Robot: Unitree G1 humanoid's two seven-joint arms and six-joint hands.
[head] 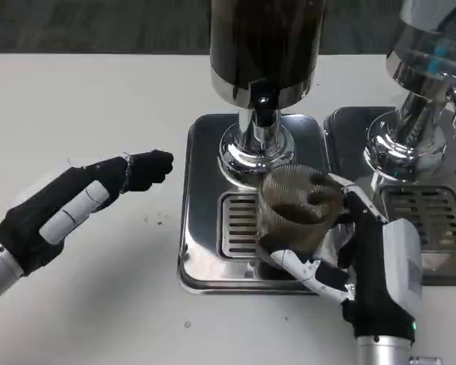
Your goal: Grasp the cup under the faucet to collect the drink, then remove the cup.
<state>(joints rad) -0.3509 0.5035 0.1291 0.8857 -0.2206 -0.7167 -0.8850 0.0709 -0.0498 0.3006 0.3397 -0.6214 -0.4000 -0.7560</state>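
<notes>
A clear ribbed cup (296, 209) with dark drink in its bottom stands over the drip grille (239, 226) of the steel tray (205, 152), just in front of the dispenser's faucet (263, 103). My right hand (365, 258) wraps around the cup from the right, with fingers (300, 266) under its front and others behind its rim. My left hand (76, 205) hovers over the table left of the tray, fingers apart and pointing right, holding nothing.
The dark drink dispenser (264, 46) rises on a chrome column (252, 148) behind the cup. A second dispenser (429, 61) with its own tray and grille (425, 217) stands at the right. White table (99, 106) lies open on the left.
</notes>
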